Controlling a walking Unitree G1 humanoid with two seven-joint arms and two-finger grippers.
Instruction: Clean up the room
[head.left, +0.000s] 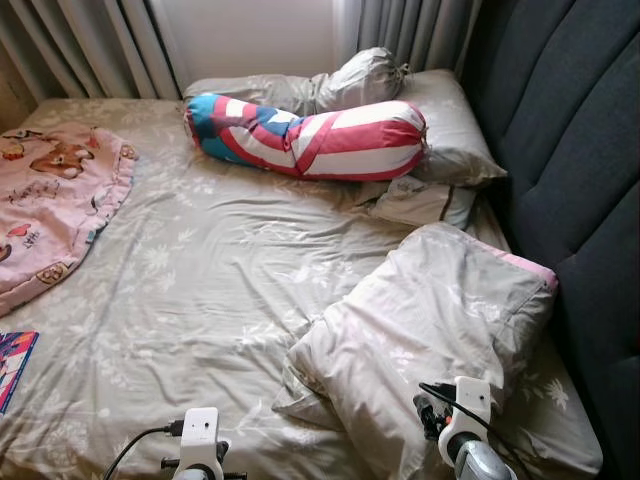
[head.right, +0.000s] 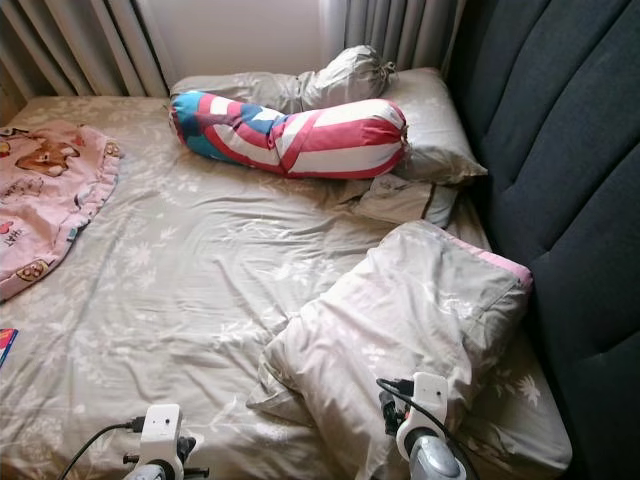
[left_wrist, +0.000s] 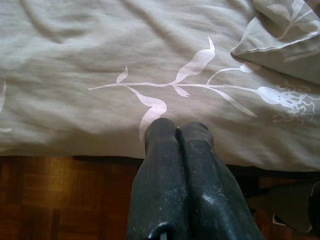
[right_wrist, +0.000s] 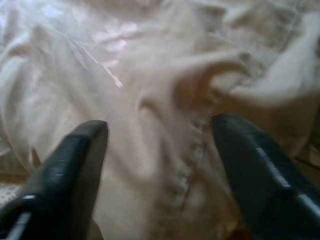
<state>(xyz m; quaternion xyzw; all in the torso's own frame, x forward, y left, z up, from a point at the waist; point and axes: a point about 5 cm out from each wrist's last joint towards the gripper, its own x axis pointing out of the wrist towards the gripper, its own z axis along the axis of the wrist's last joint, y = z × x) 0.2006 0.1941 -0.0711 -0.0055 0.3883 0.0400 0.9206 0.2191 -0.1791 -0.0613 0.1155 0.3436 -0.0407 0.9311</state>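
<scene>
beige cotton fills the bed as the right gripper (right_wrist: 160, 165), fingers spread wide, closes in on the crumpled pillow (head.left: 420, 330) near the headboard (head.left: 570, 150); next likely a firm pinch of fabric. left gripper (left_wrist: 177, 135), fingers pressed together, waits at the mattress edge.

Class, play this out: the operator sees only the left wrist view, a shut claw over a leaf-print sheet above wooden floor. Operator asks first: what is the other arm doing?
Observer: The right claw is open, right against the crumpled pillow.
Operator: What else lies on the bed?
Observer: A red, white and blue striped bolster lies across the far end, by the curtains.
Operator: Anything to my left?
Observer: A pink cartoon blanket sits at the bed's left edge.
</scene>
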